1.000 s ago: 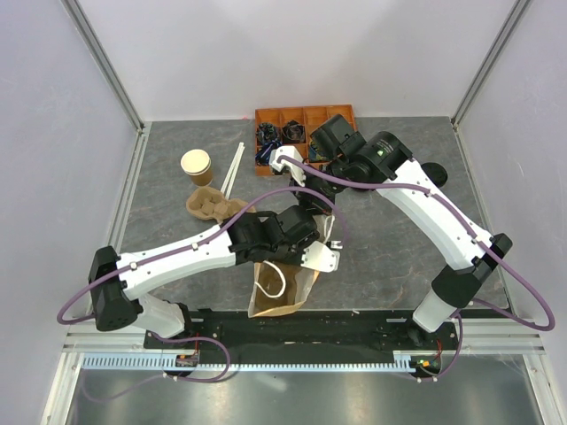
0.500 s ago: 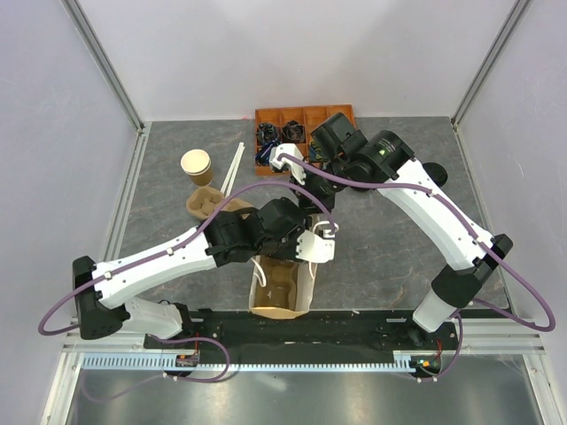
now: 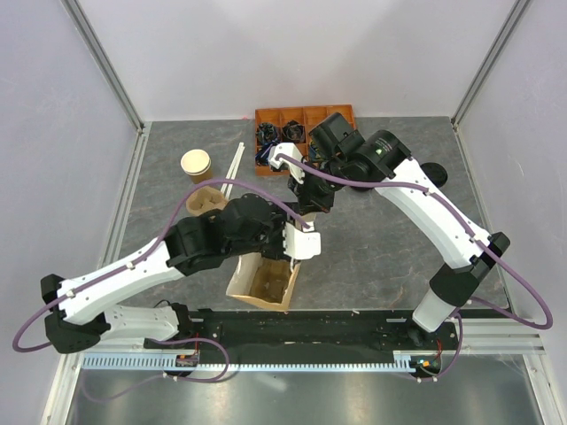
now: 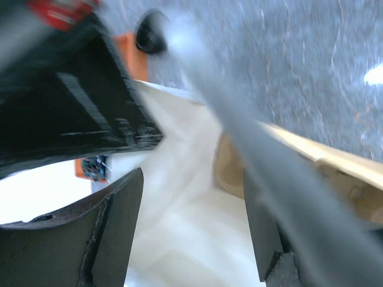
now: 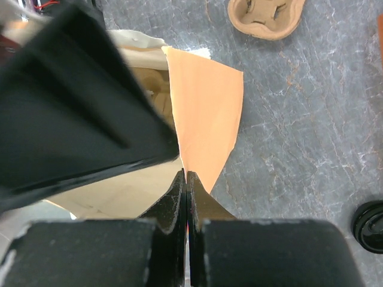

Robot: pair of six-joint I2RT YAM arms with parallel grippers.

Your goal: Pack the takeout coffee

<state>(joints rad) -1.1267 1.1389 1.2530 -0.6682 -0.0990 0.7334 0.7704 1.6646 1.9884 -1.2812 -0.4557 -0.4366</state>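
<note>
The takeout coffee is the tan cup at the back left. A brown paper bag (image 3: 262, 283) stands open near the table's front edge. Its tan wall (image 5: 206, 113) runs up from my right gripper (image 5: 187, 174), which is shut on the bag's edge. In the top view the right gripper (image 3: 306, 205) hangs just behind the bag. My left gripper (image 3: 299, 243) is over the bag's far rim. In the blurred left wrist view the left gripper (image 4: 191, 233) is open, with only pale blur between its fingers (image 4: 114, 233).
A lidless tan cup (image 3: 197, 166) stands at the back left, with a pulp cup carrier (image 3: 205, 199) (image 5: 266, 15) in front of it. White sticks (image 3: 232, 168) lie beside them. An orange compartment tray (image 3: 306, 118) is at the back, and a loose black lid (image 3: 435, 174) (image 5: 371, 221) at the right.
My left gripper has opened wider and risen. The bag has shifted left and turned. The right gripper stays shut on its edge.
</note>
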